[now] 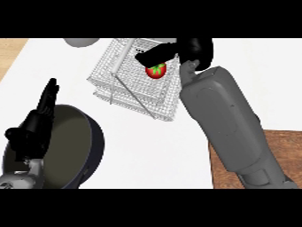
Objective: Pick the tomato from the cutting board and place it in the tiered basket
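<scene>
- Over the tiered basket (130,84), your right hand (191,51) has its fingers curled round the tomato (156,71). The tomato shows just under them, above the upper wire tray and well apart from the cutting board (290,150).
- You cannot tell whether the tomato touches the mesh. If you let go while it hangs high, it may bounce or roll across the wire toward a rim.
- The tomato sits toward the tray's right side, so a release there risks it going over the edge onto the counter (160,146). Further in, toward the basket's middle, looks safer.
- Your right forearm lies close along the basket's right edge, and a sideways swing on leaving could nudge the frame.
- Your left hand (45,106) rests at the left with its fingers straight up, at the dark pan's (75,142) left rim, apart from the basket.
- Your open room lies upward and back toward the board.
</scene>
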Robot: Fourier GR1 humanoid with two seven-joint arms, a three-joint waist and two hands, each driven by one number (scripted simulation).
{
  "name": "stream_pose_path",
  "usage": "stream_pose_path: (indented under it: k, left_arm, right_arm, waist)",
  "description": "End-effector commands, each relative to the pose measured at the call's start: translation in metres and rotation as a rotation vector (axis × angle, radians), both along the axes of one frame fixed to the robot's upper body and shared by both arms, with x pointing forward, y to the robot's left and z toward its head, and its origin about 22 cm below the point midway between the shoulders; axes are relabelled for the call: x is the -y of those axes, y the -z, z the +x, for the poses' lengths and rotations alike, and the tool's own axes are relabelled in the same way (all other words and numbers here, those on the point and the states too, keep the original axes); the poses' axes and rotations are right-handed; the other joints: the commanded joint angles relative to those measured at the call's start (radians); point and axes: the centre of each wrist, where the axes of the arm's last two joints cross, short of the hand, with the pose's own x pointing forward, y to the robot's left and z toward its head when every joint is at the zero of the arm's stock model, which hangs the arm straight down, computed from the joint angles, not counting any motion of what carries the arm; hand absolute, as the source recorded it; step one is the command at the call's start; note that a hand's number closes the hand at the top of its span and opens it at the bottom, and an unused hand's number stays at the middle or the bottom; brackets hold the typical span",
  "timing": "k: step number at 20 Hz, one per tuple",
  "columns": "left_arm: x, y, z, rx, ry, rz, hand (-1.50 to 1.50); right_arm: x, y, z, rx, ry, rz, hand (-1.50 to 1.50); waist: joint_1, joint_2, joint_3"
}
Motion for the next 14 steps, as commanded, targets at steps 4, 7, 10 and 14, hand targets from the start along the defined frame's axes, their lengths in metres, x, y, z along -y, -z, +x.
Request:
stream_pose_path:
  k: [4, 7, 10, 14]
  left_arm:
    - [0.005, 0.061, -0.033, -0.282, -0.015, -0.07, 0.0]
    - [0.011, 0.073, -0.039, -0.312, -0.052, -0.086, 0.0]
    - [-0.003, 0.069, -0.045, -0.304, -0.075, -0.07, 0.0]
    - [-0.008, 0.063, -0.039, -0.294, -0.098, -0.079, 0.0]
  right_arm:
    - [0.004, -0.011, 0.002, 0.14, 0.052, 0.25, -1.5]
    - [0.01, -0.021, 0.004, 0.258, 0.15, 0.266, -1.5]
    - [0.032, -0.019, 0.007, 0.309, 0.267, 0.262, -1.5]
    - [0.066, -0.028, 0.009, 0.316, 0.383, 0.341, -1.5]
  waist:
    - [-0.021, 0.002, -0.034]
    - [-0.059, 0.0, -0.035]
    - [-0.079, -0.013, -0.035]
    - [-0.105, -0.015, -0.034]
